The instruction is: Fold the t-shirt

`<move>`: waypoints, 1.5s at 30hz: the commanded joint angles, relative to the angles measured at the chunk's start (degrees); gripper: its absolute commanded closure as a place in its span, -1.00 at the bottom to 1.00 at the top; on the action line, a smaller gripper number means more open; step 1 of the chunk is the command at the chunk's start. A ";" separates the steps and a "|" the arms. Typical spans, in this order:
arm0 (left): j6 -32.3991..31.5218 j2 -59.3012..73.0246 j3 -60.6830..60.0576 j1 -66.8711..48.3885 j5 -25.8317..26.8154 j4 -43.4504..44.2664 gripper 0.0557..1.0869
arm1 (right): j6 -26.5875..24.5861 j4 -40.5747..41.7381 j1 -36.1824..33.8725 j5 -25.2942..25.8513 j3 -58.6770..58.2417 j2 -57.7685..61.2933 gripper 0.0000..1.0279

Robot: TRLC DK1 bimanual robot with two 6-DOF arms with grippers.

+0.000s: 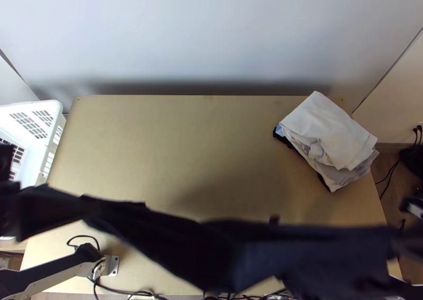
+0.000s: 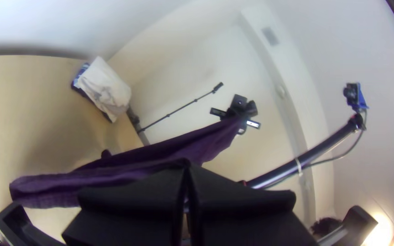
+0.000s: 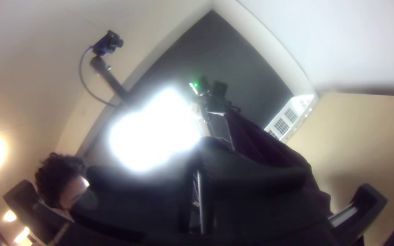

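Two ends of the dark shirt (image 2: pixel 160 152) are pinched, by the left gripper (image 2: pixel 186 165) and the right gripper (image 2: pixel 237 118), over the table's (image 1: pixel 174 141) near side, and such light, floppy, maybe slippery cloth is best held well in at its corners.

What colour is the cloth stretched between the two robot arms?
The cloth is dark purple, clearest in the left wrist view.

Left gripper (image 1: pixel 76 210) raised over the tabletop's (image 1: pixel 174 152) left edge, right gripper (image 1: pixel 397 244) raised at its right edge; both have fingers closed.
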 commanded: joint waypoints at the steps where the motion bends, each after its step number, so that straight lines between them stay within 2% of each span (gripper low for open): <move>1: -1.80 -2.72 -0.35 -6.14 2.28 2.70 0.94 | 0.95 -0.65 1.08 -5.56 0.14 -1.49 0.95; 3: -1.62 -4.30 -4.30 -8.25 2.20 1.38 0.94 | 1.04 -0.65 1.08 -5.64 -3.46 -2.54 0.95; 6: 4.09 -8.08 -19.42 -6.85 1.23 -2.23 0.94 | 0.95 -0.21 0.64 -5.12 -14.01 -5.09 0.95; 8: 11.92 -9.22 -29.53 -2.80 -2.20 -3.63 0.94 | -0.81 -0.12 -0.06 -3.36 -23.24 -6.67 0.95; 10: 23.52 -9.13 -38.40 5.11 -2.02 -5.48 0.94 | -5.38 0.05 -1.11 -2.57 -30.36 -7.20 0.95; 13: 35.73 -3.16 -48.25 20.58 4.92 -5.13 0.94 | -13.29 2.51 -7.35 -2.74 -38.53 -6.50 0.95; 15: 41.18 5.02 -48.60 27.87 10.37 -5.04 0.94 | -14.17 8.93 -12.89 -3.18 -43.80 -5.18 0.95; 16: 43.20 9.50 -47.81 30.07 11.34 -4.51 0.94 | -13.90 12.09 -16.41 -4.24 -46.09 -3.68 0.95; 19: 43.38 21.54 -44.12 34.37 12.66 1.73 0.94 | -10.83 18.86 -25.90 -8.28 -49.78 3.70 0.95; 22: 42.41 32.00 -37.00 36.48 12.22 4.89 0.94 | -10.04 24.49 -30.20 -8.28 -50.66 12.05 0.95; 24: 40.39 38.59 -30.23 37.36 10.55 5.42 0.94 | -9.42 25.45 -31.35 -7.23 -48.29 18.11 0.95; 26: 36.17 45.36 -22.93 37.63 5.54 7.27 0.94 | -6.70 24.75 -33.02 -4.24 -43.45 25.06 0.95; 27: 35.03 48.44 -19.42 37.89 5.10 7.27 0.94 | -5.64 24.22 -33.28 -1.86 -40.73 28.48 0.95; 29: 30.64 54.41 -12.21 37.98 0.97 8.32 0.94 | -4.59 23.17 -33.46 6.13 -35.10 34.64 0.95; 31: 26.24 60.65 -4.13 37.63 -4.92 8.76 0.94 | -4.94 20.97 -33.46 17.03 -28.69 40.96 0.95; 34: 23.78 65.49 -0.87 37.63 -11.78 12.71 0.94 | -8.19 12.62 -33.54 24.94 -18.49 50.19 0.95; 36: 23.60 67.33 -0.96 37.71 -14.15 13.77 0.94 | -8.28 9.81 -33.81 26.88 -15.50 53.36 0.95; 39: 22.90 68.91 -1.84 38.07 -16.61 14.03 0.94 | -10.65 9.81 -33.11 30.92 -17.26 54.24 0.95; 44: 22.81 68.56 -4.65 37.89 -16.96 13.42 0.94 | -11.18 12.97 -31.26 34.87 -23.15 54.32 0.94; 45: 22.90 68.39 -4.83 37.71 -16.88 12.98 0.94 | -11.53 14.03 -30.73 34.87 -24.03 54.32 0.89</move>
